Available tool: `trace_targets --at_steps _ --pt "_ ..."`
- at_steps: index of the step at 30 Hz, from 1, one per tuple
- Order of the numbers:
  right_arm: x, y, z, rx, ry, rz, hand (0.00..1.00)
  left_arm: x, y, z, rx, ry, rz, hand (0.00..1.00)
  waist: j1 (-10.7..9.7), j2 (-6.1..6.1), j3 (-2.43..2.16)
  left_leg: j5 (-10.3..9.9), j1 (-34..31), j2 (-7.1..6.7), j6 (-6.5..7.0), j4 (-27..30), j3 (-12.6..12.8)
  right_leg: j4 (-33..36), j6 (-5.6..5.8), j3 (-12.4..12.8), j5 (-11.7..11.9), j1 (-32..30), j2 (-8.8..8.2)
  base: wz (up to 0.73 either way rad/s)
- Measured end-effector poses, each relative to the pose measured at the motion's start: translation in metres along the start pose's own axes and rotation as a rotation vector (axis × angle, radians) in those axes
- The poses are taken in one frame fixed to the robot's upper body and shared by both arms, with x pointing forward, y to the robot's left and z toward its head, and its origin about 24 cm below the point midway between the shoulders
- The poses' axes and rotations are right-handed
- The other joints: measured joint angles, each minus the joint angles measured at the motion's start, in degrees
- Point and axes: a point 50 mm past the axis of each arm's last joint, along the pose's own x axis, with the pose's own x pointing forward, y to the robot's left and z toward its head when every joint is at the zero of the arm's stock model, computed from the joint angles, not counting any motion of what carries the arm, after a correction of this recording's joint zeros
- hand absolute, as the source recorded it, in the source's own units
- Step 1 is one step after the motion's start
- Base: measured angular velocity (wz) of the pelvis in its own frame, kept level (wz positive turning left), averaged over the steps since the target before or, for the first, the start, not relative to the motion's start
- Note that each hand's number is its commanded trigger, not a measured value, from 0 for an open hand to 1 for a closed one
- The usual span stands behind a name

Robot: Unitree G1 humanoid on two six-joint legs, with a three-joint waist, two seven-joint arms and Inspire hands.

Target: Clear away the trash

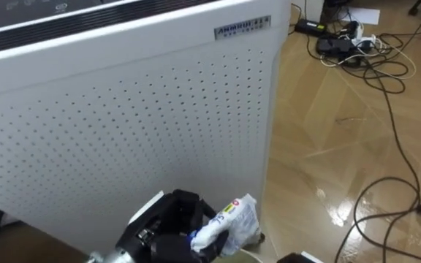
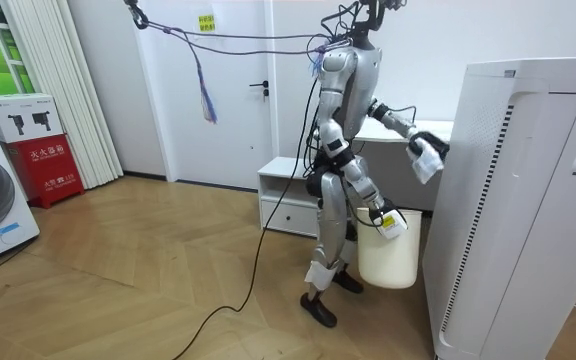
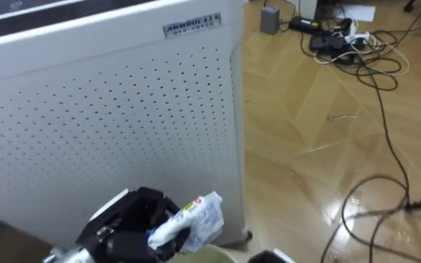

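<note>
**Task item.** The garbage is a crumpled white packet (image 1: 234, 221) with coloured print. It is off the floor (image 1: 342, 153), in the left hand (image 1: 168, 232).

**Left hand.** The fingers are curled closed around the packet's lower part. The upper end sticks out past them, towards the robot's right. The hold looks secure enough for carrying.

**Arm pose.** In the room view the left arm reaches forward at chest height with the elbow bent. It holds the packet just beside the face of a tall white air purifier (image 1: 123, 131). The hand sits clear of the perforated panel as far as can be judged; contact cannot be ruled out.

**Right hand.** The right hand (image 2: 381, 216) hangs low by the thigh with a white bin (image 2: 388, 258) suspended from it. Its grip is closed on the bin.

**Reason for placement.** The bin sits below and slightly behind the raised packet. A pale rim shows at the lower edge of the right eye view, directly under the hand. This suggests the packet is held up in order to be dropped in.

**Assessment.** Pick-up complete; deposit not yet done.

**Hazard.** Loose cables (image 1: 357, 51) lie on the floor beyond the purifier.
</note>
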Motion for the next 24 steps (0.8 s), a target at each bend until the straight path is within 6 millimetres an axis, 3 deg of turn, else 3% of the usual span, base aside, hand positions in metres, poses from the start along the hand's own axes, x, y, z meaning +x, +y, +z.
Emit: trace_targets --at_steps 6,12,23,24 --pt "0.004 0.004 0.009 -0.013 -0.025 0.013 1.00 0.002 0.002 -0.018 -0.001 0.091 -0.006 1.00 0.2 -0.65 0.44 0.1 -3.3 -0.15 -0.02 1.5 0.0 1.7 -0.05 -0.3 -0.2 -3.5 -0.60 0.02" --pt "0.009 0.008 0.015 0.020 -0.037 -0.001 1.00 -0.001 -0.001 -0.035 -0.015 0.171 -0.017 1.00 0.2 -1.05 0.57 0.3 -7.2 -0.16 0.07 2.8 0.0 3.0 -0.07 -0.7 -0.2 -7.3 -0.70 0.01" --pt "0.010 0.005 0.018 0.026 -0.041 -0.020 1.00 0.003 0.005 -0.039 -0.015 0.198 -0.008 1.00 1.3 -1.02 0.55 0.3 -9.3 -0.11 0.06 2.9 0.0 3.4 -0.15 -0.7 -0.2 -9.4 -0.73 0.00" --pt "0.010 0.005 0.018 0.026 -0.042 -0.022 1.00 0.003 0.005 -0.039 -0.015 0.198 -0.008 0.54 1.4 -1.02 0.55 0.3 -9.3 -0.11 0.06 2.9 0.0 3.4 -0.15 -0.7 -0.2 -9.4 -0.70 0.00"
